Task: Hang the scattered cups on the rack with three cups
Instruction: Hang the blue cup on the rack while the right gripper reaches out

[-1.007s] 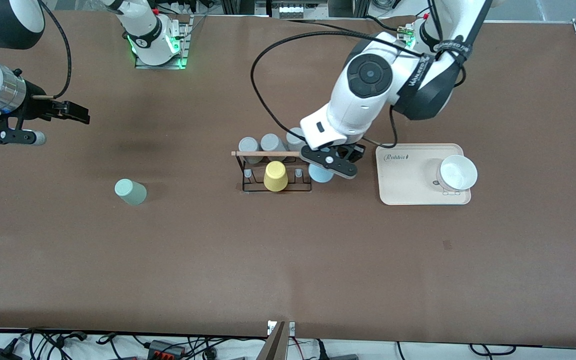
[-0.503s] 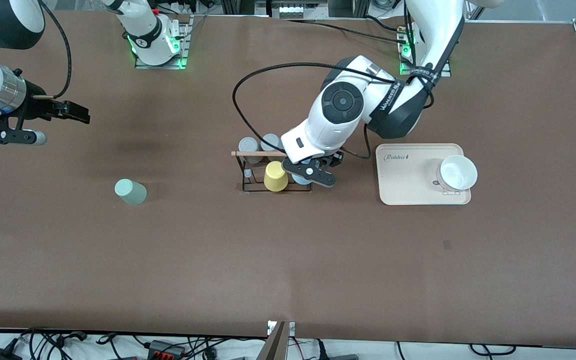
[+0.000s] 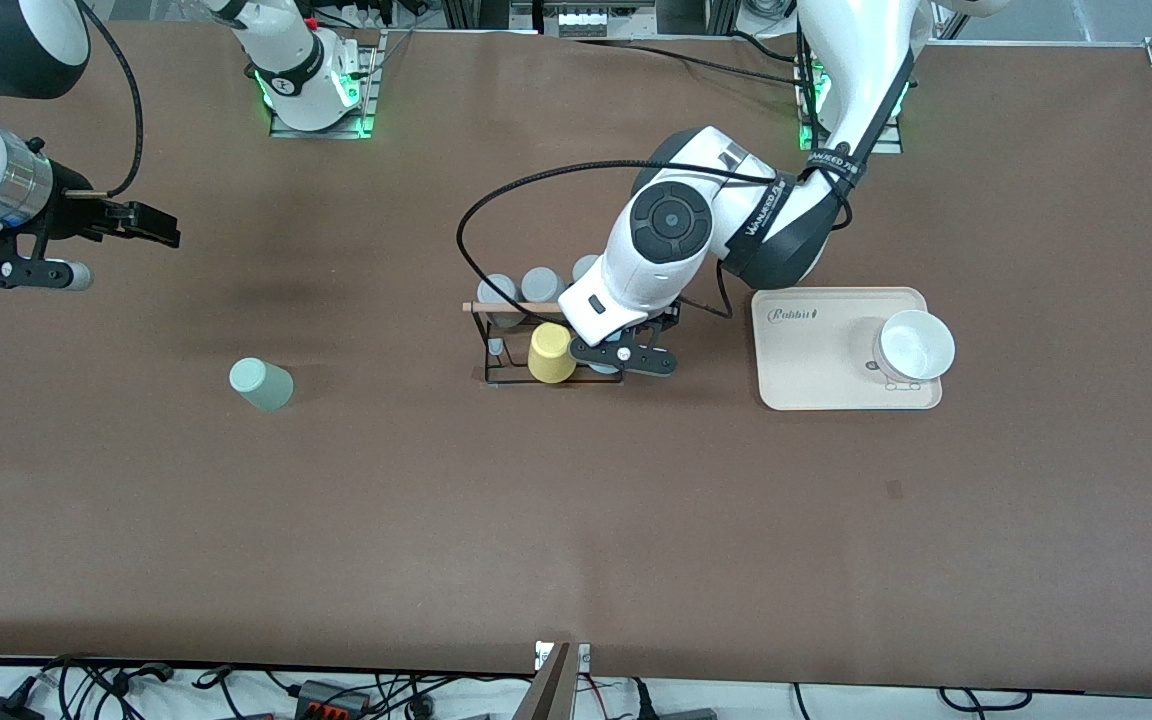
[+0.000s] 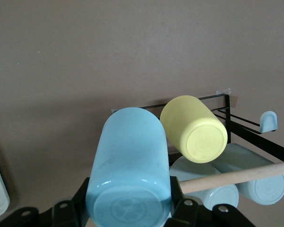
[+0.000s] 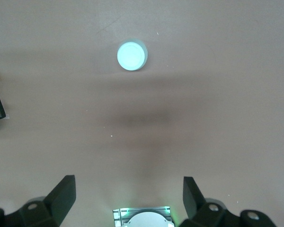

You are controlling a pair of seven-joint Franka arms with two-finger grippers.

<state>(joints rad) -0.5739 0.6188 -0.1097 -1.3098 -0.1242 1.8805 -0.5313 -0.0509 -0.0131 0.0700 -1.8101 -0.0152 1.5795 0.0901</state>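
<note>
Left wrist view: the left end effector (image 4: 128, 210) grips the blue cup (image 4: 128, 165) over the rack (image 3: 496, 350), beside the yellow cup (image 4: 194, 128). Its peg is probably underneath; lower squarely. The right end effector (image 5: 128, 196) waits open; the green cup (image 3: 261, 384) stands nearer the right arm's end than the rack.

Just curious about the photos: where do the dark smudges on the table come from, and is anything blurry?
Front view: soft, even light; a faint dark shadow patch lies on the table near the waiting right tool. Right wrist view: a similar shadow band beside the mint green cup, which looks sharp. Left wrist view: the light blue cup in the left tool is slightly soft.
</note>
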